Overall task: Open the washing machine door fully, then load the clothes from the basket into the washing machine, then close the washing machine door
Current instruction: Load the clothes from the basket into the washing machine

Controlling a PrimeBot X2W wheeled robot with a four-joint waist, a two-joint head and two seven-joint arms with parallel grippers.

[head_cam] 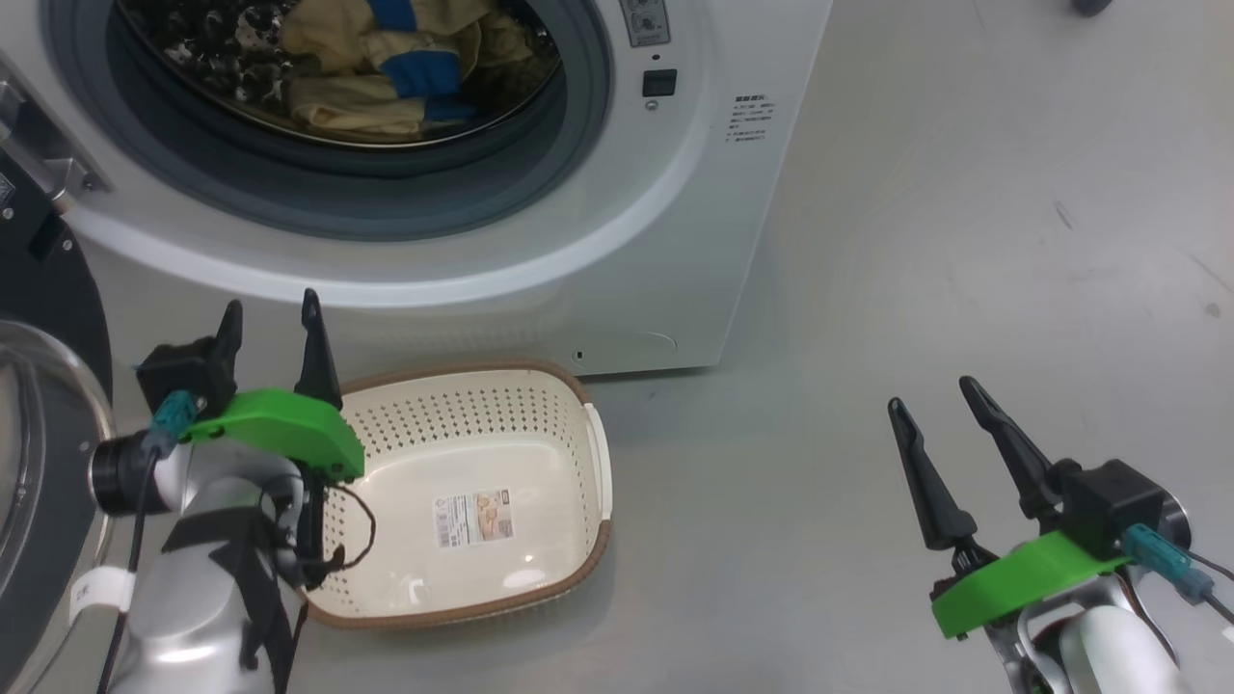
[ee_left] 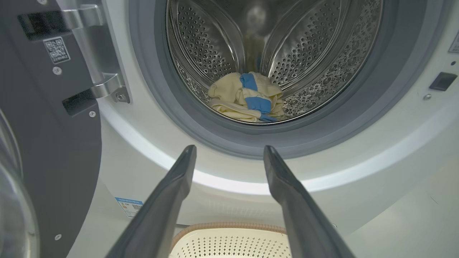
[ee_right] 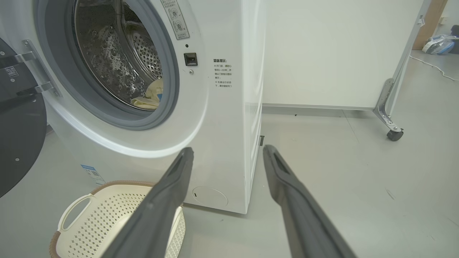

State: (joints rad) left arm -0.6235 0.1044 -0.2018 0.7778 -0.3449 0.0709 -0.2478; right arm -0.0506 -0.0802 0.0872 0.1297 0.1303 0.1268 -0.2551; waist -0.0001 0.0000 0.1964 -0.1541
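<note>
The white washing machine (head_cam: 675,222) stands with its door (head_cam: 39,289) swung open to the left. The pale yellow and blue clothes (head_cam: 395,67) lie inside the steel drum (ee_left: 322,57), seen also as clothes (ee_left: 247,98) in the left wrist view and clothes (ee_right: 152,96) in the right wrist view. The cream basket (head_cam: 578,405) sits on the floor before the machine with only its label inside. My left gripper (head_cam: 272,323) hangs open over the basket's left rim, holding nothing. My right gripper (head_cam: 930,395) is open and holds nothing, out over the floor to the right.
The door's black rim and glass dome (head_cam: 29,463) lie close beside my left arm. Grey floor (head_cam: 964,241) stretches to the right of the machine. A white panel on castors (ee_right: 392,132) stands behind.
</note>
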